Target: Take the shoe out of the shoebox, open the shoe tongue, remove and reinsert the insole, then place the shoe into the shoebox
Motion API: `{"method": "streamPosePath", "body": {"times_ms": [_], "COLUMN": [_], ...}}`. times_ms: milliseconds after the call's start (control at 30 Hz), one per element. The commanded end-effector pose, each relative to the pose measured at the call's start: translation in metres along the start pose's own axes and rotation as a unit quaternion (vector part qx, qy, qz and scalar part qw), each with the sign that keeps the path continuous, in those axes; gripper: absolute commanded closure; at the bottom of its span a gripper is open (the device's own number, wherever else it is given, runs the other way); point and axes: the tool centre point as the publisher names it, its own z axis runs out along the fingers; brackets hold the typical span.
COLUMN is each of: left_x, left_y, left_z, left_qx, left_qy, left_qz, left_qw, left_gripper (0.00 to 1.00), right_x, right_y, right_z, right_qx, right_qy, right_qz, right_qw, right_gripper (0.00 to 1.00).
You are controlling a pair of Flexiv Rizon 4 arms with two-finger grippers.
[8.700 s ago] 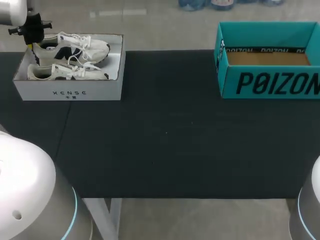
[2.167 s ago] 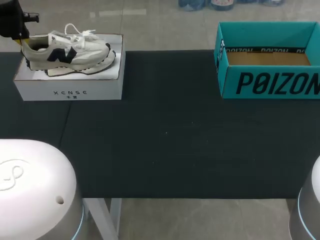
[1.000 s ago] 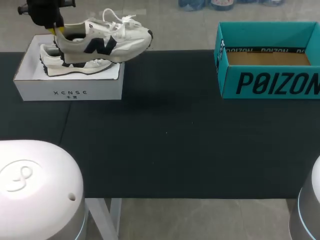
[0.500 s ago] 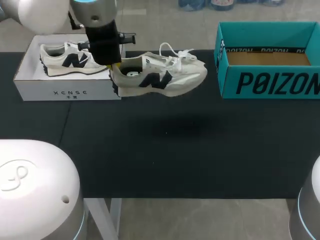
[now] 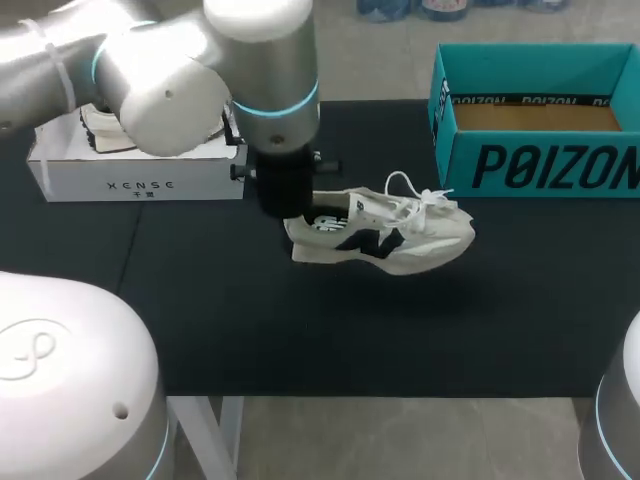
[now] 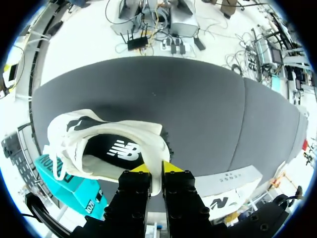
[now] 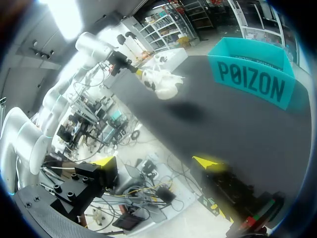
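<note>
A white sneaker (image 5: 385, 238) with a dark logo and loose white laces hangs over the middle of the black mat, toe pointing right. My left gripper (image 5: 288, 215) is shut on its heel collar. In the left wrist view the yellow tips (image 6: 156, 170) pinch the heel rim of the sneaker (image 6: 114, 148), and the dark insole shows inside. The white shoebox (image 5: 140, 178) stands at the far left, partly hidden by my left arm, with a second shoe (image 5: 100, 125) in it. My right gripper (image 7: 156, 162) stands open and empty, off the table's edge, far from the sneaker (image 7: 161, 82).
An open teal box (image 5: 540, 120) stands at the far right of the mat; it is also seen as the teal box (image 7: 252, 74) in the right wrist view. My left arm (image 5: 200, 70) spans the far-left part of the table above the white shoebox.
My left arm has carried the sneaker from above the white shoebox rightward toward the mat's middle. The right gripper has stayed open.
</note>
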Motion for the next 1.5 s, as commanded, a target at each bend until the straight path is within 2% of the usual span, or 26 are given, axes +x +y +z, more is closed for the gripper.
{"method": "streamPosePath", "body": {"times_ms": [33,400,1267,1300,1333,1367,1400,1500], "left_x": [-0.017,-0.020,-0.011,-0.011,-0.011,-0.011,-0.010,-0.006], "left_y": [-0.011,-0.035,-0.054,-0.054,-0.054,-0.055,-0.055,-0.053], "left_z": [0.022,0.051,0.102,0.103,0.104,0.104,0.103,0.096], "left_qx": [-0.010,0.019,0.047,0.048,0.046,0.046,0.045,0.040], "left_qy": [0.009,0.010,0.036,0.037,0.038,0.039,0.039,0.040], "left_qz": [-0.007,-0.027,-0.020,-0.018,-0.018,-0.020,-0.023,-0.037], "left_qw": [1.000,0.999,0.998,0.998,0.998,0.998,0.998,0.998], "left_gripper": [1.00,1.00,1.00,0.95,0.60,0.08,0.00,0.00], "right_x": [0.008,0.008,0.008,0.008,0.008,0.008,0.008,0.008], "right_y": [-0.005,-0.005,-0.005,-0.005,-0.005,-0.005,-0.005,-0.005], "right_z": [0.001,0.001,0.001,0.001,0.001,0.001,0.001,0.001], "right_qx": [-0.005,-0.005,-0.005,-0.005,-0.005,-0.005,-0.005,-0.005], "right_qy": [-0.135,-0.135,-0.135,-0.135,-0.135,-0.135,-0.135,-0.135], "right_qz": [0.000,0.000,0.000,0.000,0.000,0.000,0.000,0.000], "right_qw": [0.991,0.991,0.991,0.991,0.991,0.991,0.991,0.991], "right_gripper": [0.00,0.00,0.00,0.00,0.00,0.00,0.00,0.00]}}
